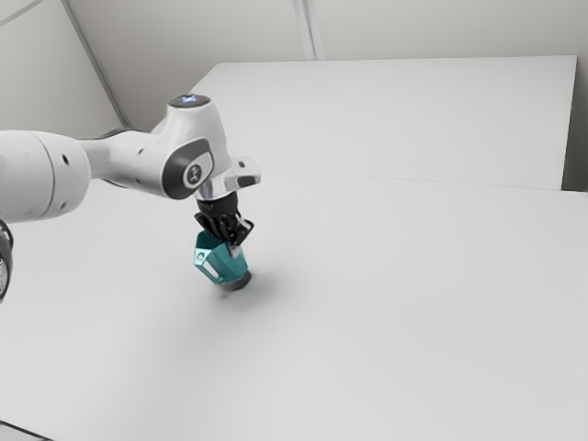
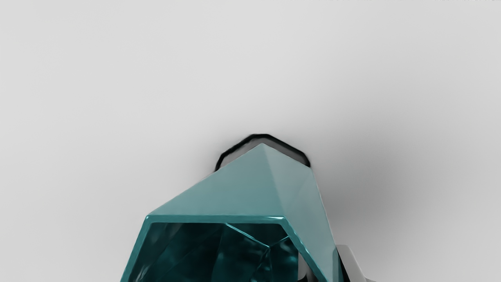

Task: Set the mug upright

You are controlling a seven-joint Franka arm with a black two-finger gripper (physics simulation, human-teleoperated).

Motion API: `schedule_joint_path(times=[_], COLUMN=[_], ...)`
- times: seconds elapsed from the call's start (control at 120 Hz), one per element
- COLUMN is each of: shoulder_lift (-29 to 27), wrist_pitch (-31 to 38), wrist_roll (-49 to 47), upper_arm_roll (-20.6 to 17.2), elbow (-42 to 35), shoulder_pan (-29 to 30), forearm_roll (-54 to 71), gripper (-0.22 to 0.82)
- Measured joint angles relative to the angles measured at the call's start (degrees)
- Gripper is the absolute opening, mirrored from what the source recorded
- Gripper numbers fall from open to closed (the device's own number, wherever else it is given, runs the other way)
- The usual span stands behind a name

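Your mug [image 1: 220, 258] sits left of centre in the exterior view, leaning, its mouth tipped up toward that view's left and its dark foot [image 1: 237, 281] low over the bench [image 1: 386, 312]; you can't tell whether the foot touches. The fingers [image 2: 353, 261] appear clamped on one side wall, one inside the mouth, one outside. That off-centre pinch could let the mug swivel as you level it. Lower it while it leans and the foot's edge may catch; let go then and it could topple.
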Motion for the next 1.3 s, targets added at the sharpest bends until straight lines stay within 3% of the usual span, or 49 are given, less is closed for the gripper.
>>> schedule_joint_path(times=[0.617,1.1,1.3], shoulder_lift=[2.0,-2.1,-6.3], wrist_pitch=[1.3,0.9,0.5], wrist_roll=[-2.4,-2.0,-1.0], upper_arm_roll=[0.1,0.1,0.1], elbow=[0.2,0.9,1.9], shoulder_pan=[0.5,0.4,0.8], forearm_roll=[-0.3,-1.1,-0.9], gripper=[-0.16,0.07,0.33])
